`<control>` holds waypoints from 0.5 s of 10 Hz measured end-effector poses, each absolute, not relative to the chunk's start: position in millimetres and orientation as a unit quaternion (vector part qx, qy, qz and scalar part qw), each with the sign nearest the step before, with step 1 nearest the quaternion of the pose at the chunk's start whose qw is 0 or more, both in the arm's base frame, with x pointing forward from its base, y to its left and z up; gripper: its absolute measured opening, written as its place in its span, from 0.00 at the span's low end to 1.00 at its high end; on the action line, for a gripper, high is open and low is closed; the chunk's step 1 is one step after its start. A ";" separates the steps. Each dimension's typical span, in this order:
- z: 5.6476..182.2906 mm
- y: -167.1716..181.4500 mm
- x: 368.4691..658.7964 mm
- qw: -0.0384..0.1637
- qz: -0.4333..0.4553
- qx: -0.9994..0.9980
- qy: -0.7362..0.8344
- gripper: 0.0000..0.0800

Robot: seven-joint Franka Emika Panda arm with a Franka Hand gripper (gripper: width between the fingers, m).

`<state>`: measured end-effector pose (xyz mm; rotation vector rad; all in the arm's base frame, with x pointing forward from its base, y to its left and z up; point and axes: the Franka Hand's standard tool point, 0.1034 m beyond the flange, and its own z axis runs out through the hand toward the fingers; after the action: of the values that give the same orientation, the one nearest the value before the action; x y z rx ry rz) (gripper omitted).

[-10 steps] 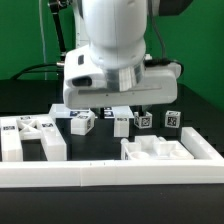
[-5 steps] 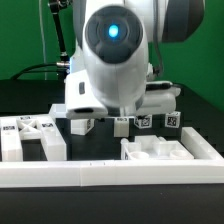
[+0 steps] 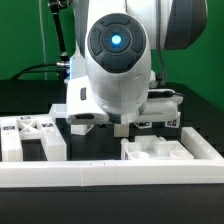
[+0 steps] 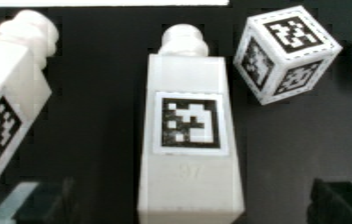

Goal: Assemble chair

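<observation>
The chair lies in loose white tagged pieces on the black table. In the wrist view a long post (image 4: 191, 120) with a peg at one end and a tag on its face lies straight between my fingertips (image 4: 342, 200). My gripper (image 4: 187, 205) is open, its jaws standing wide on either side of the post and apart from it. A second post (image 4: 9, 90) lies alongside, and a small tagged block stands beyond. In the exterior view my gripper (image 3: 105, 124) hangs low over the middle row of pieces and hides most of them.
A long plain white rail (image 3: 110, 176) runs along the front edge. A chunky seat slab (image 3: 165, 150) lies at the exterior view's right front. More tagged pieces (image 3: 25, 135) lie at the exterior view's left. A tagged leg (image 3: 173, 120) shows behind the arm.
The arm has come down and tipped toward the camera, now covering the small tagged pieces in the middle row. The jaws have stayed wide.
</observation>
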<state>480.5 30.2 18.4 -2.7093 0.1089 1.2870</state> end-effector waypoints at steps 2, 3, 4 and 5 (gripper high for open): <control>13.6 29.1 480.6 0.073 0.424 -0.902 0.032 0.81; 12.2 29.4 479.0 0.073 0.425 -0.902 0.031 0.69; 11.0 29.9 478.1 0.073 0.425 -0.902 0.031 0.49; 10.4 30.7 478.2 0.073 0.424 -0.902 0.030 0.49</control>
<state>478.2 30.7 10.4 -2.7103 0.0906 1.2744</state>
